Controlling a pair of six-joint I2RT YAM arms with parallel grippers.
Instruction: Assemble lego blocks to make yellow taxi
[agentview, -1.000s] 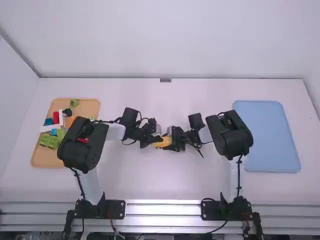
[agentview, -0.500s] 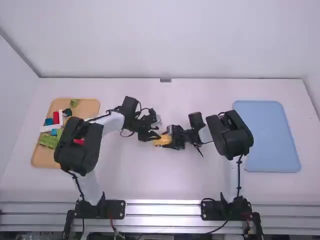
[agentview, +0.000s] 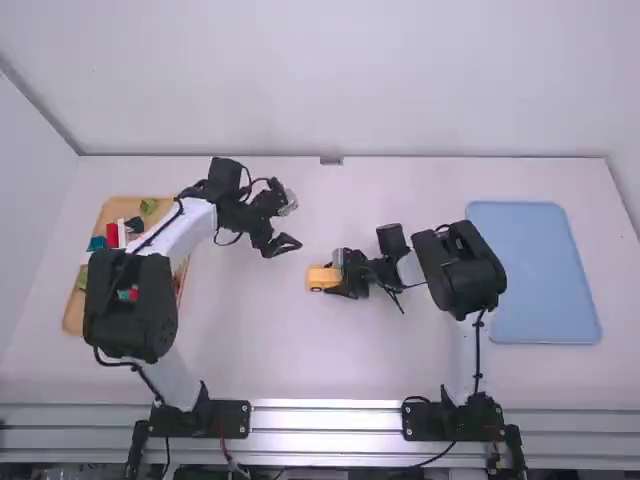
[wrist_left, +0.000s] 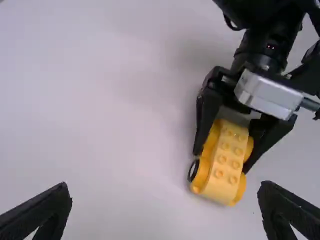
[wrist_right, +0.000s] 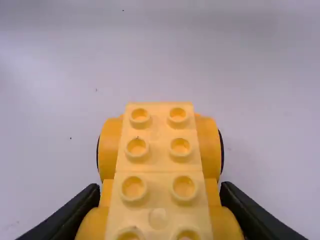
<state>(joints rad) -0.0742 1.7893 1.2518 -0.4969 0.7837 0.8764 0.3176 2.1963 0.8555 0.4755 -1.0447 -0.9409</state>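
Our right end effector (wrist_right: 159, 196) grips the joined yellow base (wrist_left: 226, 165), our left end effector (wrist_left: 165, 187) gapes empty, and bare studs (wrist_right: 183, 188) suggest we have more to stack.

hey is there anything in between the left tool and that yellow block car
Nothing visible stands between the left tool and the yellow car. The right tool clasps the car's sides, with one end jutting out.

White wall (agentview: 320, 80) behind white table (agentview: 330, 370).
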